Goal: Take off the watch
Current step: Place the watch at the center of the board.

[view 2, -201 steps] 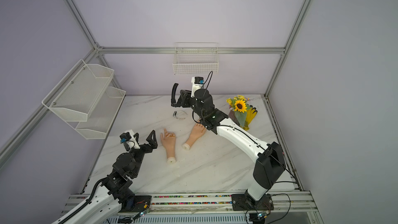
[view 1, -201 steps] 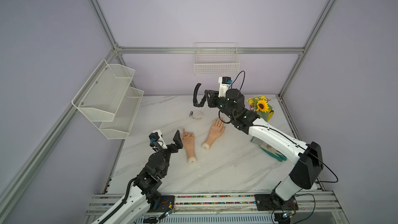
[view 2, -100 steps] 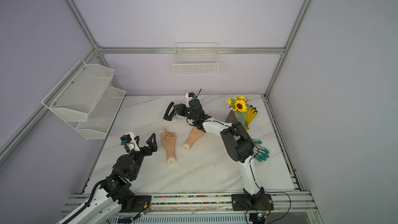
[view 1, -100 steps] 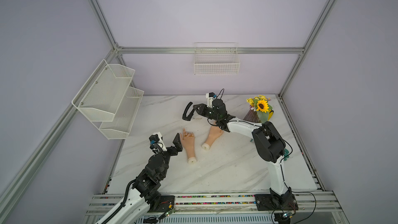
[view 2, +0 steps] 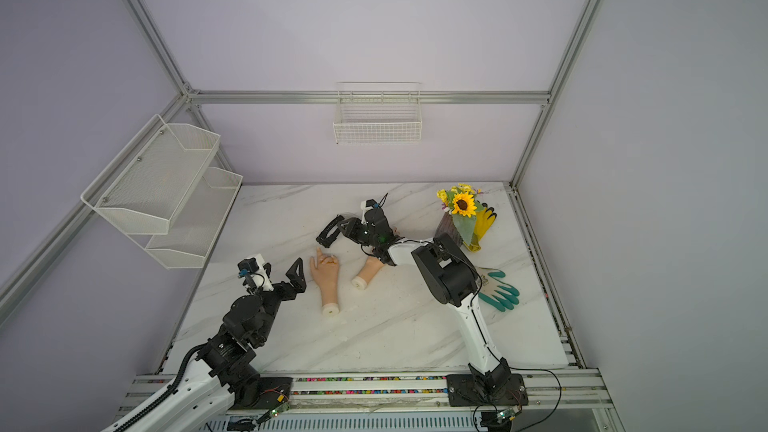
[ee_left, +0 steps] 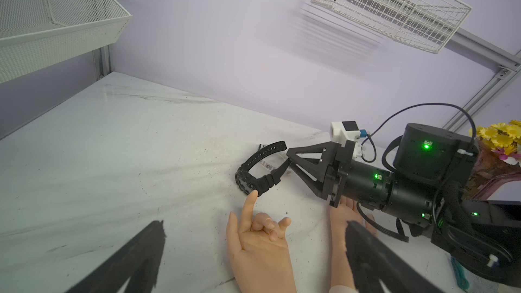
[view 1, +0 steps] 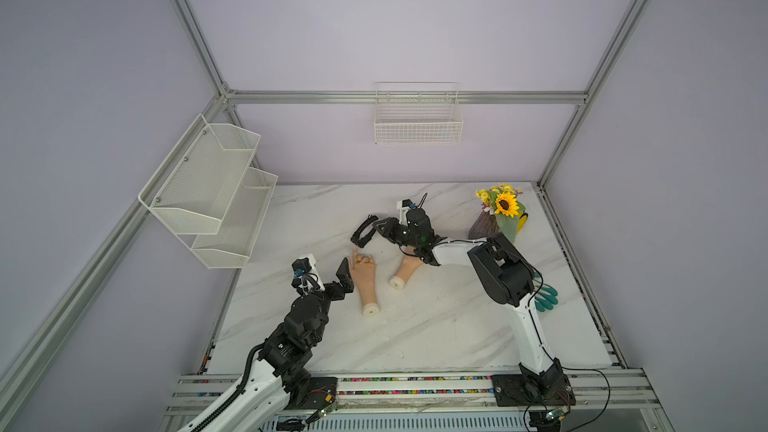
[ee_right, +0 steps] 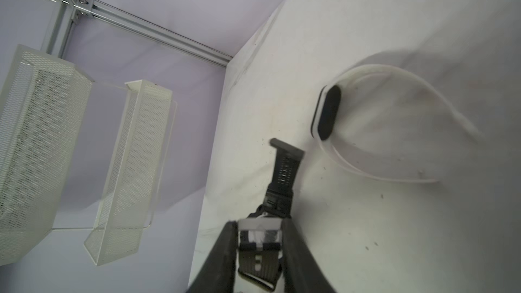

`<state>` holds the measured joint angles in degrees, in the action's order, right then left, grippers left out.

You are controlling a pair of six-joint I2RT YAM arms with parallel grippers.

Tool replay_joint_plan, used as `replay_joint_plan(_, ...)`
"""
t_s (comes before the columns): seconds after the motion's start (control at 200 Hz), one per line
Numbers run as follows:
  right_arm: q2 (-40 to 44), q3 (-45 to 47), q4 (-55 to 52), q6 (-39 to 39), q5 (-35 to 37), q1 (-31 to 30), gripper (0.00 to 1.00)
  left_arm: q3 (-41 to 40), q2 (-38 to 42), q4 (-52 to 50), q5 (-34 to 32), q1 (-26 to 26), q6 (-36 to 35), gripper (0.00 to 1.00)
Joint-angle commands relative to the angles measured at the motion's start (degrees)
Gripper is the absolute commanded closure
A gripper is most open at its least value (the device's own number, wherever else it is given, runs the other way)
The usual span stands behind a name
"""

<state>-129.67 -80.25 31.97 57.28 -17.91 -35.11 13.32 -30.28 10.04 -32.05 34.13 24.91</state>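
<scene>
Left wrist view: right jaws snug on black watch (ee_right: 284, 170); left jaws wide apart, empty

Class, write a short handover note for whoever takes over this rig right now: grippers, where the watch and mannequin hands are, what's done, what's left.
Left gripper: open, empty, beside the pointing mannequin hand.
Right gripper: closed on the black watch strap, low at the tabletop beyond the hands.
Done: watch is off; the pointing hand's wrist and the second mannequin hand are bare.
Left: probably just release the watch and back away.
</scene>
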Motion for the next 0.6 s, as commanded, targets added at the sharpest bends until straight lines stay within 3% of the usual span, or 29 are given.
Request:
replay_joint_plan(0.0,6.22,2.84,-0.84,-0.53,4.11,-0.30,0.58,1.88,-1.11,-1.10,-2.72,-0.43,-0.79,0.00)
replay_joint_plan(0.365,29.82,12.62,-8.67,-13.62,17.35,-0.63,0.44,5.05,-4.21,-1.91,-6.18,-0.39,-6.31,0.00)
replay_joint_plan(0.595,51.00,23.68,-6.80,-28.51,35.33,-4.26,0.42,3.77,-6.48,3.35,-12.06,-0.45,-13.61,0.00)
